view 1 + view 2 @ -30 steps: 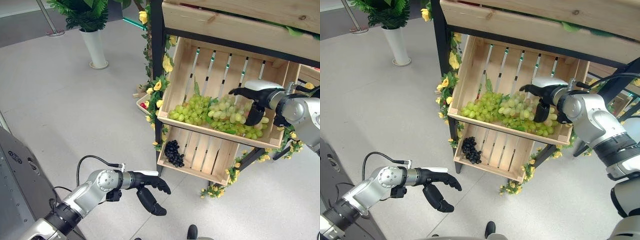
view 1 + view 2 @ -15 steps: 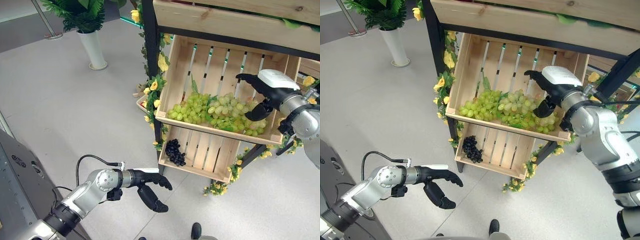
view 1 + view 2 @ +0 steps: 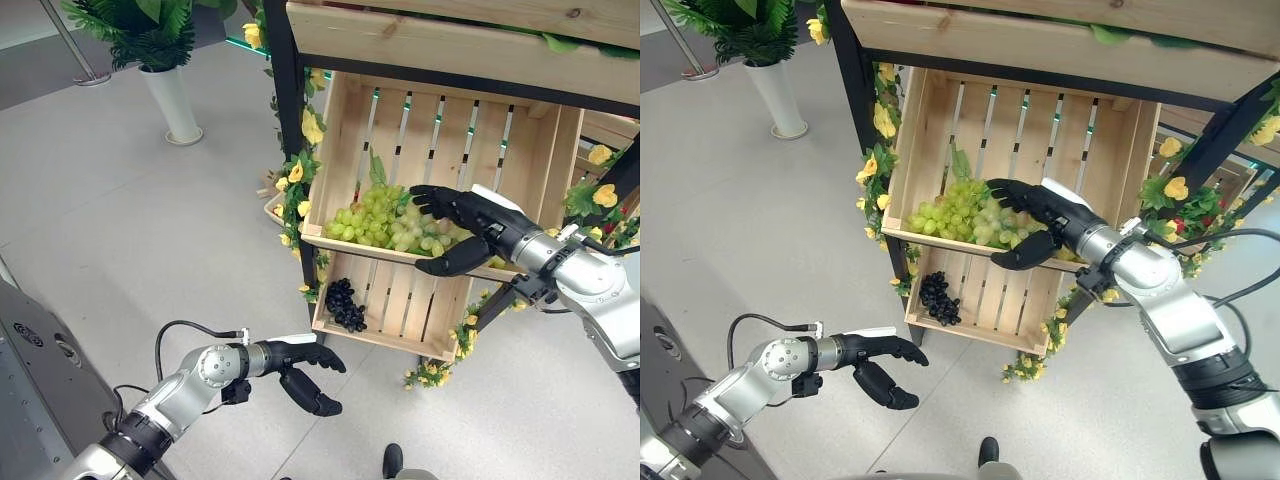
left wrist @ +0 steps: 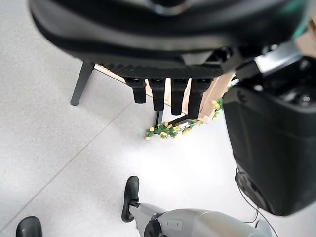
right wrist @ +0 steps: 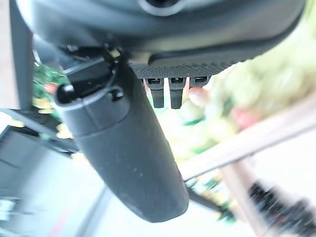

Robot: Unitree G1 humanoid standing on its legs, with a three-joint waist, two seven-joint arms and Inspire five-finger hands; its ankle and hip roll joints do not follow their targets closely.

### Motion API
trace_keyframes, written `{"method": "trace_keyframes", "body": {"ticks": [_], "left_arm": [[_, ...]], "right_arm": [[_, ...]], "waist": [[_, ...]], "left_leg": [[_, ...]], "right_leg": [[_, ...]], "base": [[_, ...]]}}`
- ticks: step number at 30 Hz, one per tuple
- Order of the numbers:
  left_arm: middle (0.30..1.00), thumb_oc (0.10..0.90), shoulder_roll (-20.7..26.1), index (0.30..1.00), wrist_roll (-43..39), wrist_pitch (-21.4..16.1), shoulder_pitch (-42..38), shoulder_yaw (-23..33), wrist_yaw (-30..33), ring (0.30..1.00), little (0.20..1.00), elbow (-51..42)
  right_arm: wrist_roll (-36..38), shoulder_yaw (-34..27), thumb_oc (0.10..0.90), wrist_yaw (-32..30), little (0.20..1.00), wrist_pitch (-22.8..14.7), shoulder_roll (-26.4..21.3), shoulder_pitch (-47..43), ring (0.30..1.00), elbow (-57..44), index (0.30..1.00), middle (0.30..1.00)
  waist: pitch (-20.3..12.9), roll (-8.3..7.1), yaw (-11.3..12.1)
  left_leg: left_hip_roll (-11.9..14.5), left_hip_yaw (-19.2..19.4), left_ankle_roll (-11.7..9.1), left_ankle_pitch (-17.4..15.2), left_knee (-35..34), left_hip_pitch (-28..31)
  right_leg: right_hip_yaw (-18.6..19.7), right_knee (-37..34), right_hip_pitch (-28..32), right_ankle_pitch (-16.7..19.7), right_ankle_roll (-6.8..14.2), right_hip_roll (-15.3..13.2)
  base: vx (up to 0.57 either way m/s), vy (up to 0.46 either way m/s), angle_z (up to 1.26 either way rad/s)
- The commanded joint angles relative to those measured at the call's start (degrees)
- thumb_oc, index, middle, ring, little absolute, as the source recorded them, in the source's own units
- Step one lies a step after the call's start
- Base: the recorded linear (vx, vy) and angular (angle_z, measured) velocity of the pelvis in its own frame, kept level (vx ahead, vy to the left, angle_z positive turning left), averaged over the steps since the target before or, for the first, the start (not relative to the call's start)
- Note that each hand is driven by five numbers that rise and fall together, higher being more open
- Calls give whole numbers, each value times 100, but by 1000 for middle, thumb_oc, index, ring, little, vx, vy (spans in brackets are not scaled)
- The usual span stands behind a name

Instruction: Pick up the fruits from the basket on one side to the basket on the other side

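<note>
We see the pile of green grapes [image 3: 385, 222] along the front edge of the upper slatted wooden crate [image 3: 540, 170]; the small bunch of dark grapes [image 3: 345, 303] lies in the front left corner of the lower slatted wooden crate [image 3: 425, 305].

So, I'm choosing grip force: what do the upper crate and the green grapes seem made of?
The upper crate looks like unfinished pale wood: slats with visible grain. The green grapes look smooth and slightly glossy; real or plastic can't be told. The right hand is open over them.

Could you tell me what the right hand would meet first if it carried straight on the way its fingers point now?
Most likely the green grapes in the upper crate: the right hand reaches open-fingered over that heap, though depth is unclear.
</note>
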Motion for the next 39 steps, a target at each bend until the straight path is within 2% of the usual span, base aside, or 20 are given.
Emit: {"method": "trace_keyframes", "body": {"ticks": [1,2,4,8,12,14,20,25,28,30,35,39], "left_arm": [[900,800,-32,900,-255,-590,-351,180,482,900,900,-37],[900,800,-108,900,-209,-636,-315,249,596,900,900,-42],[900,800,-213,900,-159,-684,-267,312,775,900,900,-41],[900,800,-439,900,-68,-700,-183,369,1036,900,900,-54],[900,800,-528,900,-2,-660,-163,350,1229,900,900,-52],[900,800,-539,900,-17,-641,-157,340,1279,900,900,-63],[900,800,-601,900,-55,-682,-106,317,1539,900,900,-56],[900,800,-638,900,-177,-744,-65,315,1771,900,900,-52],[900,800,-686,900,-363,-702,-1,403,1812,900,900,-108],[900,800,-719,900,-342,-715,63,445,1839,900,900,-126],[900,800,-710,900,-282,-711,160,491,1881,900,900,-189],[900,800,-697,900,-281,-700,166,464,1840,900,900,-254]], "right_arm": [[789,-278,800,434,900,-837,340,23,900,-471,900,900],[755,-350,800,390,900,-1108,557,140,900,-488,900,900],[792,-477,800,263,900,-1297,856,291,900,-686,900,900],[460,-675,800,-66,900,-1437,1241,350,900,-914,900,900],[227,-771,800,-291,900,-1564,1368,317,900,-987,900,900],[336,-791,800,-318,900,-1591,1378,303,900,-1030,900,900],[692,-851,800,-620,900,-2148,1619,296,900,-1227,900,900],[957,-855,800,-817,900,-2580,2020,385,900,-1233,900,900],[1540,-787,800,-522,900,-2435,2282,516,900,-1293,900,900],[2045,-676,800,-268,900,-2212,2462,673,900,-1308,900,900],[3070,-186,800,431,900,-1838,2821,993,900,-1151,900,900],[3269,315,800,989,900,-1388,3080,1223,900,-913,900,900]], "waist": [[-328,-52,211],[-329,-43,237],[-330,-25,256],[-318,1,280],[-308,17,278],[-309,20,276],[-331,41,302],[-356,76,339],[-374,91,371],[-381,93,386],[-375,97,454],[-365,105,528]], "left_leg": [[-356,-140,243,-252,49,-290],[-377,-168,261,-259,49,-301],[-413,-184,287,-281,49,-312],[-471,-195,351,-327,49,-305],[-485,-171,386,-332,49,-297],[-480,-153,393,-328,49,-296],[-462,-152,393,-325,49,-283],[-460,-176,384,-329,49,-287],[-462,-189,377,-326,49,-298],[-470,-195,376,-318,49,-315],[-534,-219,405,-308,49,-331],[-629,-262,464,-315,49,-350]], "right_leg": [[-73,48,485,-415,456,-403],[-94,59,474,-406,472,-425],[-122,111,432,-409,503,-467],[-102,168,366,-405,536,-515],[-63,217,324,-413,543,-526],[-51,221,320,-419,539,-523],[-40,193,343,-432,503,-497],[-59,143,383,-443,479,-472],[-88,117,401,-445,467,-470],[-106,110,397,-444,459,-475],[-168,98,395,-421,482,-528],[-223,156,356,-379,561,-635]], "base": [[-18,60,3],[-16,39,2],[-24,53,2],[-17,28,2],[0,0,0],[0,0,0],[2,-16,0],[1,-7,0],[0,0,0],[0,0,0],[-1,73,5],[9,108,8]]}}
